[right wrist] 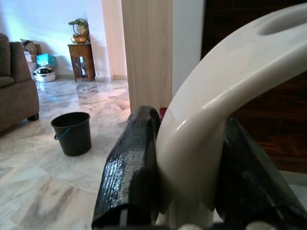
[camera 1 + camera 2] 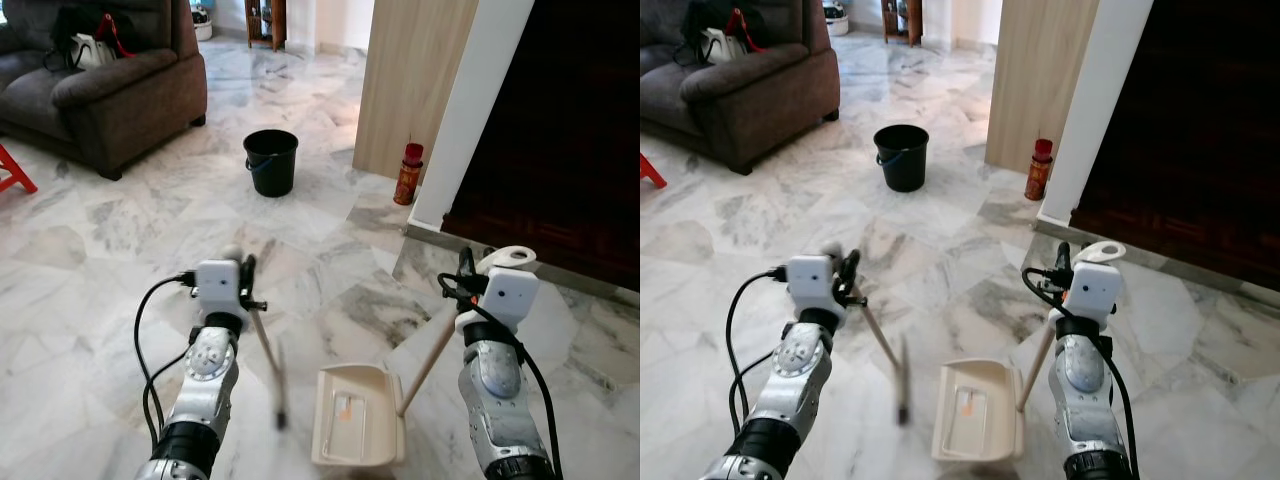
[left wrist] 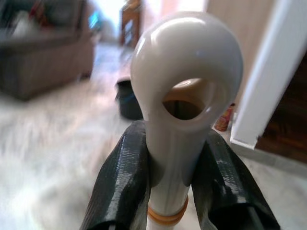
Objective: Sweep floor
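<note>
Both silver arms reached forward and down over the marble floor (image 2: 120, 230), elbows low, wrists raised. The left gripper (image 3: 172, 172) had its two black fingers (image 3: 122, 177) pressed against either side of the cream handle of the broom (image 2: 268, 355), just below the handle's looped end, which stood above the fingertips. From there the thin stick ran down and away toward the floor, its lower end blurred between the arms.

The right gripper (image 1: 189, 167) was clamped the same way: its fingers (image 1: 132, 167) squeezed the curved cream grip of the dustpan (image 2: 358, 415), with the grip arching up past the fingertips. The dustpan's wooden pole slanted down from the fingers to the cream pan, which sat on the floor between the two arms, close beside the broom's lower end.

Ahead of both grippers, well apart from them, stood a black bucket (image 2: 271, 160) and, near a wooden panel, a red spray can (image 2: 408, 174); its label was too small to read. A brown sofa (image 2: 110, 90) lay beyond the left gripper.
</note>
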You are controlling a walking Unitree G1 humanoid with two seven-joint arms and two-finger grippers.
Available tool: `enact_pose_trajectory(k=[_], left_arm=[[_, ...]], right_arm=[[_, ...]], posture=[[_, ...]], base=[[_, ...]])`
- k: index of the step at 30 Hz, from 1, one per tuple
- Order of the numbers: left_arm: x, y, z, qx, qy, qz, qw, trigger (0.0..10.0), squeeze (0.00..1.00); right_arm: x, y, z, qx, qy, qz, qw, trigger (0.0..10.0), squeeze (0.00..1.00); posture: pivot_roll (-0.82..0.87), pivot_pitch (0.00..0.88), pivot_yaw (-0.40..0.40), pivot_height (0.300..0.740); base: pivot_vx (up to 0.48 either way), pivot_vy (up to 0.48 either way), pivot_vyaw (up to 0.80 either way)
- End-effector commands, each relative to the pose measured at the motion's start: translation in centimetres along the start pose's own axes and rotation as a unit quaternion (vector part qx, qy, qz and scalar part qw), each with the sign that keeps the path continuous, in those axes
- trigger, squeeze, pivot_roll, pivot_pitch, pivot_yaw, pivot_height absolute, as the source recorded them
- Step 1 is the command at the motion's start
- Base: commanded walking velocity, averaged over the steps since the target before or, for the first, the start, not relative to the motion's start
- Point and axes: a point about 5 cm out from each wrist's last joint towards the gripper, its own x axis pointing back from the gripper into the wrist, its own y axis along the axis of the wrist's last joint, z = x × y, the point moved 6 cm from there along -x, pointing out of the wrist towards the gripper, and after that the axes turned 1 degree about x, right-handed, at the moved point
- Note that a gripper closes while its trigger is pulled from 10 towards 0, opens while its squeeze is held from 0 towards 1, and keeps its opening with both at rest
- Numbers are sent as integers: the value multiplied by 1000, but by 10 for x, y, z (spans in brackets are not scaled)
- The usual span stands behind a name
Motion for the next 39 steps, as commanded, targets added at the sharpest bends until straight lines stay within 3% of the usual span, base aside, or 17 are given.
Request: enact_pose_trajectory(k=[1, 12, 26, 31, 39], left_arm=[[-5, 9, -2, 30, 2, -11, 999, 10000, 0], [-4, 8, -1, 34, 0, -5, 999, 10000, 0], [-1, 17, -16, -13, -38, -32, 999, 10000, 0], [3, 26, -29, -71, -76, -61, 993, 10000, 0], [6, 33, -36, -128, -96, -88, 983, 10000, 0]], right_arm=[[-4, 15, -1, 0, 2, -25, 1000, 10000, 0], [-4, 14, 4, -2, 13, -21, 1000, 10000, 0], [-4, 5, 9, -9, 23, 8, 1000, 10000, 0], [-3, 1, 14, -14, 32, 20, 999, 10000, 0], [-3, -2, 16, -17, 35, 31, 999, 10000, 0]], posture=[[-39, 0, -20, 740], [-37, 0, -30, 740], [-39, 0, -30, 740], [-35, 0, -31, 740], [-34, 0, -31, 740]], base=[[0, 0, 0], [0, 0, 0], [0, 0, 0], [0, 0, 0], [0, 0, 0]])
